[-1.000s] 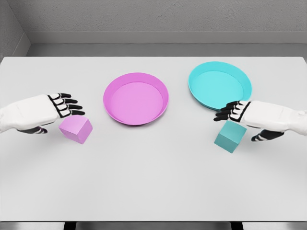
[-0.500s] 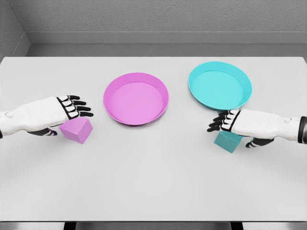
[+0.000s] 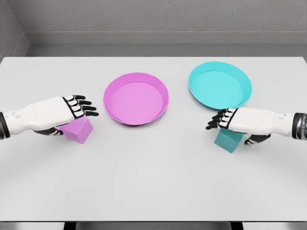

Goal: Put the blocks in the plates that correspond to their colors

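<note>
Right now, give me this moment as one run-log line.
left hand open over pink block | right hand open over teal block | pink plate, teal plate hold no blocks

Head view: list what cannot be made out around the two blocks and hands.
- Pink block: its left part is hidden under the left hand; contact cannot be told.
- Teal block: its top is hidden by the right hand; grasp cannot be told.
- Both forearms: cut off by the picture's side edges.
</note>
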